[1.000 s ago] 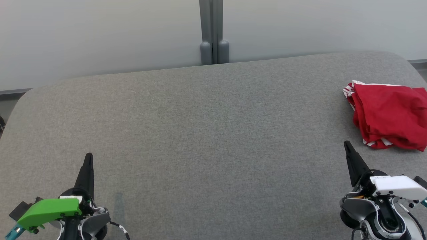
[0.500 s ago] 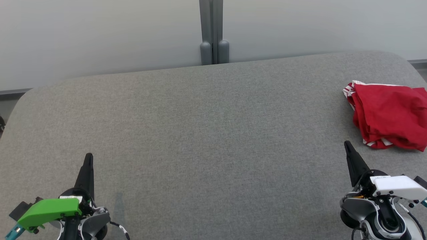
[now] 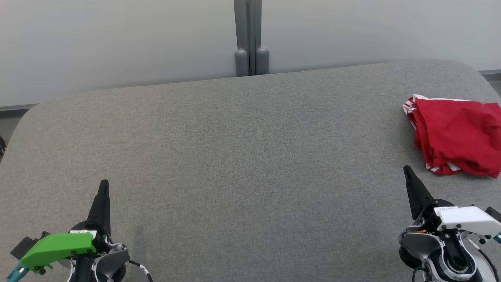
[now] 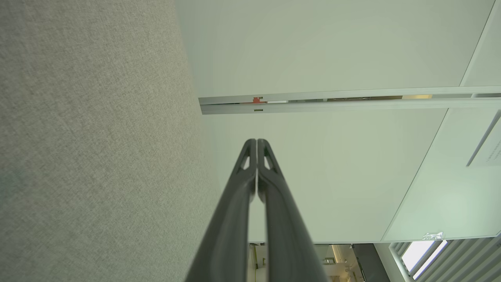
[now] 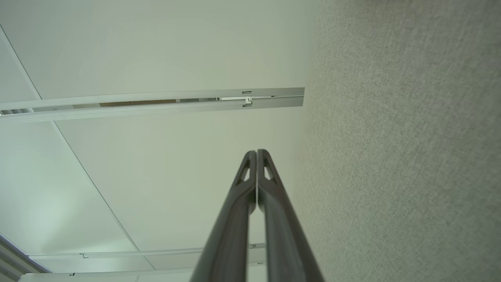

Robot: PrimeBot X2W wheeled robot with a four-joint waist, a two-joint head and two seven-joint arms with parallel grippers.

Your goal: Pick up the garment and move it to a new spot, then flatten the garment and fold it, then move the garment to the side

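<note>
The garment (image 3: 458, 135) is red with white striped trim and lies loosely folded at the right edge of the grey fabric table (image 3: 242, 156). My right gripper (image 3: 407, 169) stands shut at the lower right, its tip a short way in front and left of the garment, touching nothing. My left gripper (image 3: 104, 183) is shut at the lower left, far from the cloth. In the left wrist view the left gripper (image 4: 256, 141) has its fingers pressed together and empty. The right gripper (image 5: 256, 152) in the right wrist view is likewise closed and empty.
A pale wall panel (image 3: 117, 43) with a grey post (image 3: 250, 39) rises behind the table's far edge. The table's rounded corners lie at the far left and far right. Wide bare grey surface stretches between the two grippers.
</note>
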